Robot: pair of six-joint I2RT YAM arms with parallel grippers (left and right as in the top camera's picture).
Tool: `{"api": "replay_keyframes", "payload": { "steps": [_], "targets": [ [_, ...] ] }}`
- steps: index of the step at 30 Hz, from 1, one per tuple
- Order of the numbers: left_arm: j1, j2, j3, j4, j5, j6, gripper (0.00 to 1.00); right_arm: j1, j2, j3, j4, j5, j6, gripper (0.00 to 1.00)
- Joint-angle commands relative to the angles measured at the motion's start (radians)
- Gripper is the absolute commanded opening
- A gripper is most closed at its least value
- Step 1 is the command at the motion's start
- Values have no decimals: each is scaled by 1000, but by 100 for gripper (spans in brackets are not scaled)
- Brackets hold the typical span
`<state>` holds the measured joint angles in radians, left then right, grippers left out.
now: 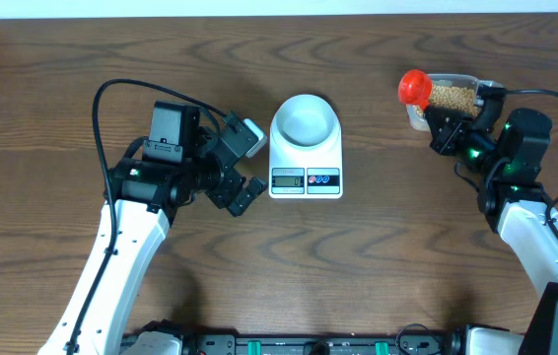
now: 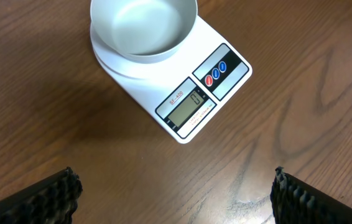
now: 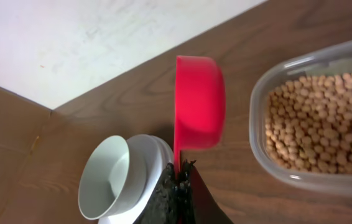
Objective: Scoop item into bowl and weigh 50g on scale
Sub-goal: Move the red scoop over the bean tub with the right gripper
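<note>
White forearm shells, black joints, looping black cables (green lights right side).

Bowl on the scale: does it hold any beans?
No, the bowl sits on the scale with its inside bare and white in the left wrist view.

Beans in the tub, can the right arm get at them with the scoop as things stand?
Probably yes. The right gripper holds the scoop by its handle, close beside the tub, which has no lid on and leaves the beans bare. Nothing lies between scoop and tub.
</note>
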<state>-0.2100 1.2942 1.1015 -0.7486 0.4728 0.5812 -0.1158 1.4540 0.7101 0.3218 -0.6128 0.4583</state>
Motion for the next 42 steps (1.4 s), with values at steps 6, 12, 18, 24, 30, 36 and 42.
{"api": "replay_keyframes", "payload": {
  "steps": [6,12,18,24,30,36,42],
  "targets": [
    [4,6,22,-2,9,17,100,60,5,163,-167,41,-169,1],
    [4,6,22,-2,9,17,100,85,5,341,-533,193,-337,1],
    [4,6,22,-2,9,17,100,84,5,427,-700,202,-463,1],
    [4,6,22,-2,9,17,100,85,5,507,-850,347,-567,1],
    [4,6,22,-2,9,17,100,85,5,578,-948,521,-595,1],
    [4,6,22,-2,9,17,100,98,5,601,-962,589,-651,1],
    [4,6,22,-2,10,17,100,113,31,601,-961,716,-660,1]
  ]
}}
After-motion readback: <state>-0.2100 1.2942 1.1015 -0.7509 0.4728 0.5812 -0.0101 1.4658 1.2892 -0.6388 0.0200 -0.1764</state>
